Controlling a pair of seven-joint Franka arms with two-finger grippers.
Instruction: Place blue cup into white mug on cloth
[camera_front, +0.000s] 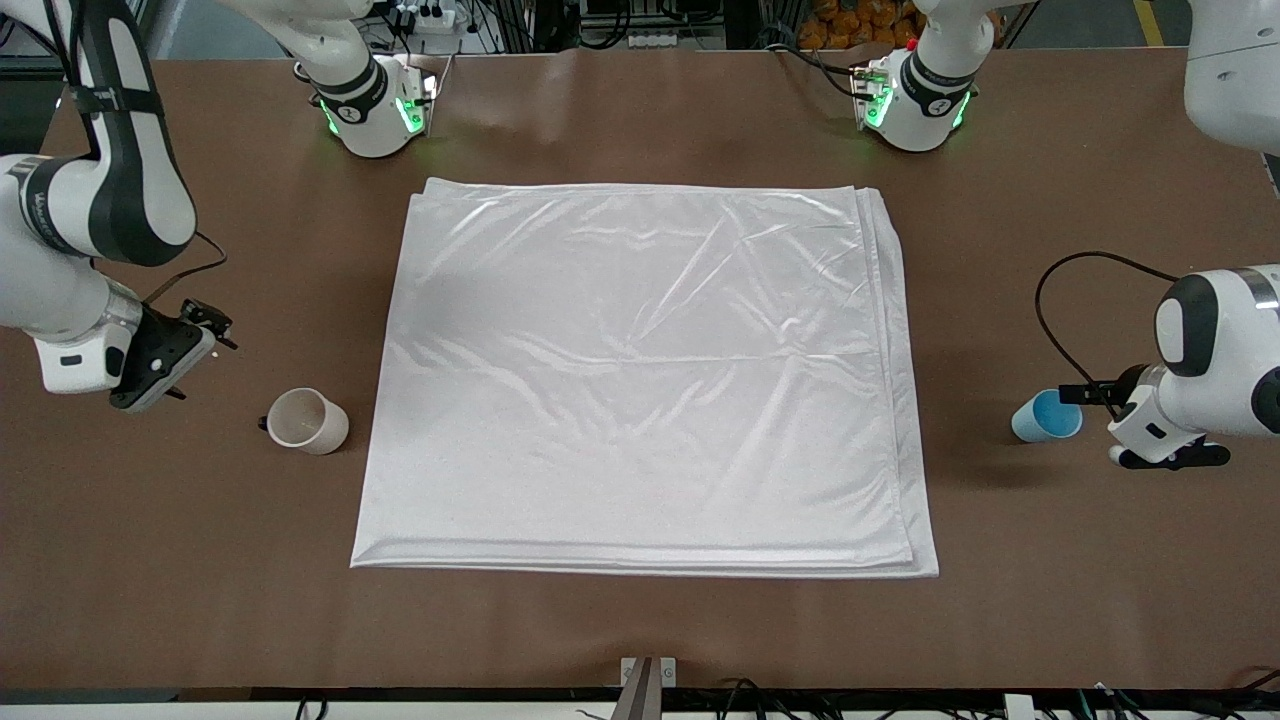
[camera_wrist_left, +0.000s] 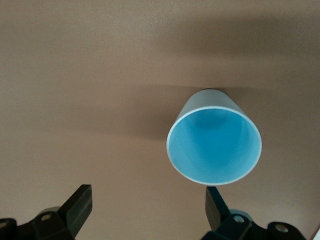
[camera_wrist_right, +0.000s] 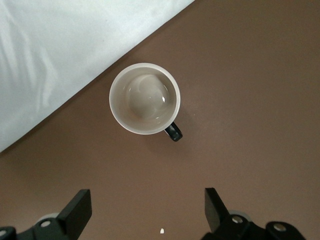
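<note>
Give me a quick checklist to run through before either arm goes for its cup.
1. Left gripper open, beside the blue cup: ok.
2. Right gripper open above the white mug: ok.
3. White mug upright and empty: ok.
4. Blue cup upright and empty: ok.
5. White mug on the cloth: not ok, it stands on the bare table beside it.
6. Blue cup in the mug: not ok.

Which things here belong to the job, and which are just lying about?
Job: blue cup, white mug, cloth, left gripper open over the table by the cup, right gripper open above the mug.
Lying about: nothing else on the table.
</note>
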